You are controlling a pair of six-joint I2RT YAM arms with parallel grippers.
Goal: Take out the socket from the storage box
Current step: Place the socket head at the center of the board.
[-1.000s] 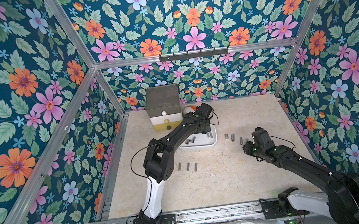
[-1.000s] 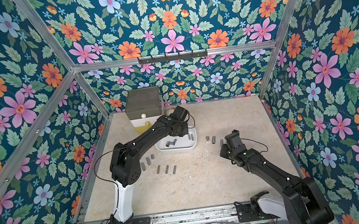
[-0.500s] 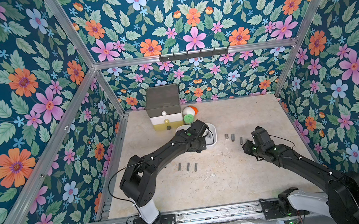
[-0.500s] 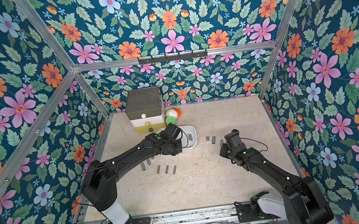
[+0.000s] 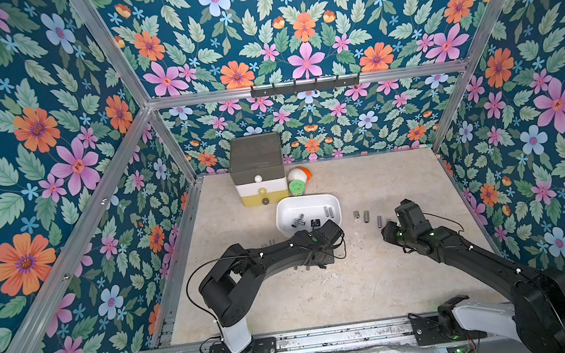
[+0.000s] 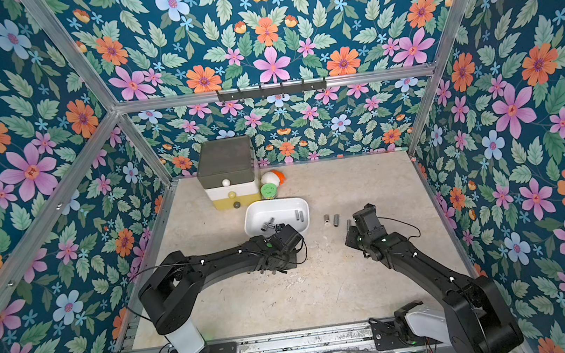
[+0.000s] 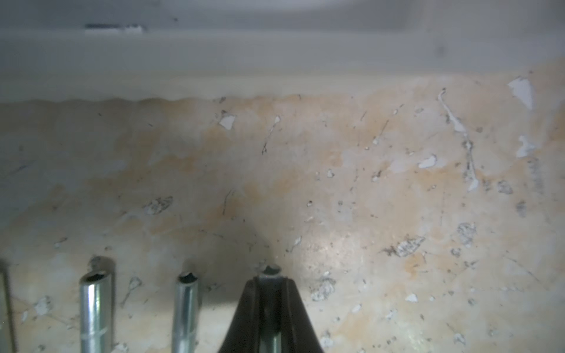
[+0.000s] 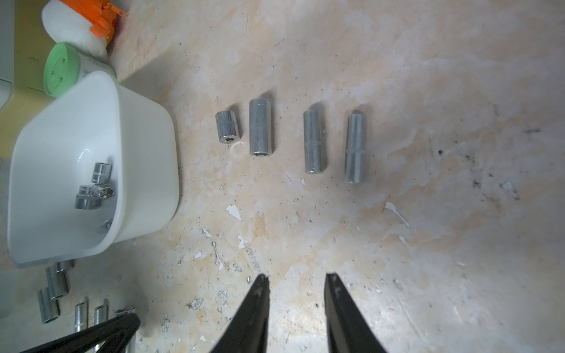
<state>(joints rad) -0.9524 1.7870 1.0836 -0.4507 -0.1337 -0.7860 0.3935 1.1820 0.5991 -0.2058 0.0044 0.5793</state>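
Observation:
The white storage box (image 5: 313, 201) (image 6: 277, 205) stands mid-table with a few chrome sockets (image 5: 299, 219) (image 8: 97, 186) lying in it. Just in front of its near wall (image 7: 275, 55), my left gripper (image 5: 315, 263) (image 7: 270, 279) is low over the table. It is shut on a slim socket (image 7: 270, 270) whose end shows past the fingertips. Three more sockets (image 7: 94, 305) lie beside it in a row. My right gripper (image 5: 387, 232) (image 8: 296, 278) hangs open and empty, near a row of sockets (image 8: 260, 126) to the right of the box.
A grey, white and yellow drawer tower (image 5: 257, 167) stands at the back. A green-capped bottle (image 5: 297, 186) and a white and orange object (image 5: 301, 174) lie between it and the box. Flowered walls close in on three sides.
My left arm has pulled back from over the box towards the front and come down onto the table beside the laid-out row. The right arm has not moved.

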